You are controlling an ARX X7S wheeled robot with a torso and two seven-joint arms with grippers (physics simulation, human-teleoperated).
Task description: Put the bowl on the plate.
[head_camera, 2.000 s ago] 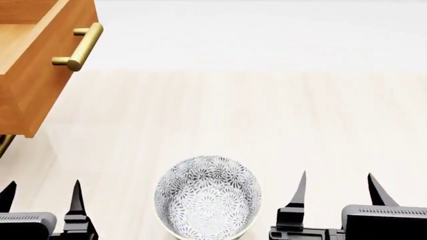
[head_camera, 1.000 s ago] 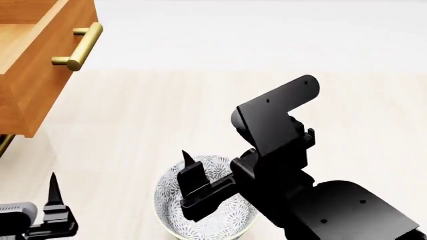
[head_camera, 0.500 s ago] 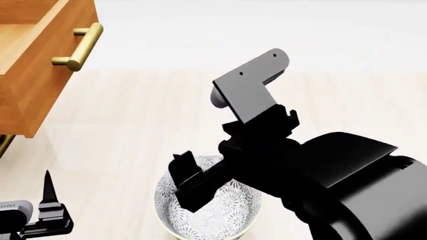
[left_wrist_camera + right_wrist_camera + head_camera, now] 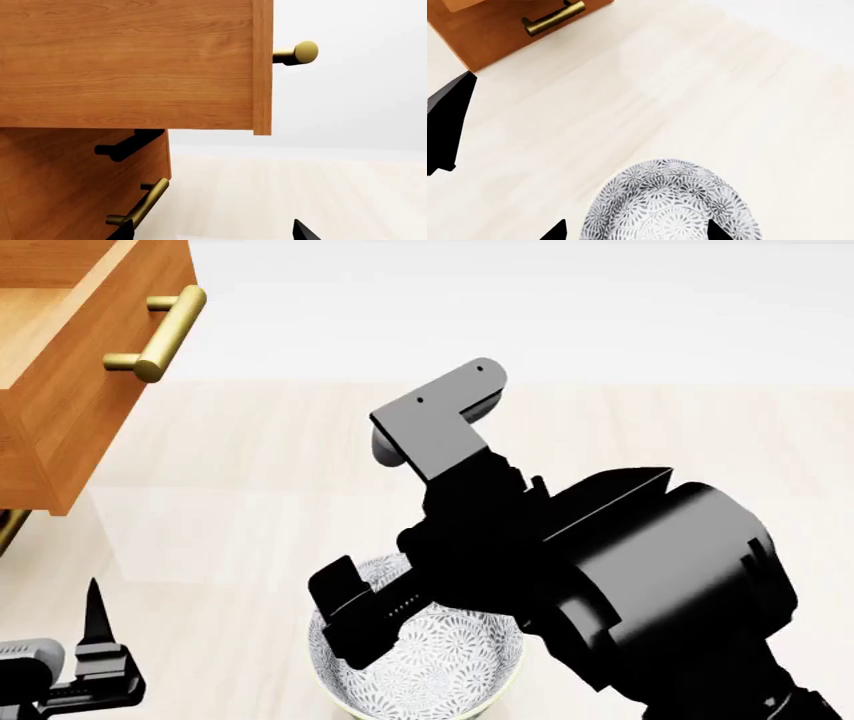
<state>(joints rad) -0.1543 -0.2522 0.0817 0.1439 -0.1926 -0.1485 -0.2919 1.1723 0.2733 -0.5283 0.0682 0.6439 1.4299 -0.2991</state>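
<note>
A pale, light-wood tabletop (image 4: pixel 267 500) is seen across the head view, its far edge met by a plain white background. At the far left a wooden drawer (image 4: pixel 67 370) is pulled out over the surface, fitted with a brass bar handle (image 4: pixel 163 330); in the left wrist view a second brass handle (image 4: pixel 140 207) is shown on the cabinet front (image 4: pixel 67 185) below it. The bowl (image 4: pixel 461 665) is found at the near edge of the tabletop, upright, its grey floral pattern visible inside; much of its far side is covered in the head view by the right arm (image 4: pixel 641 590), which is stretched over it. The plate cannot be seen in any view. The right gripper (image 4: pixel 635 231) is held spread, and in the right wrist view its two black fingertips are shown on either side of the bowl's (image 4: pixel 672 202) rim, one outside it and one over the patterned interior; whether they touch the bowl cannot be told. The left gripper (image 4: pixel 67 655) is seen low at the near left, well apart from the bowl; only one pointed fingertip is clearly shown there, and whether it is spread or closed cannot be told.
</note>
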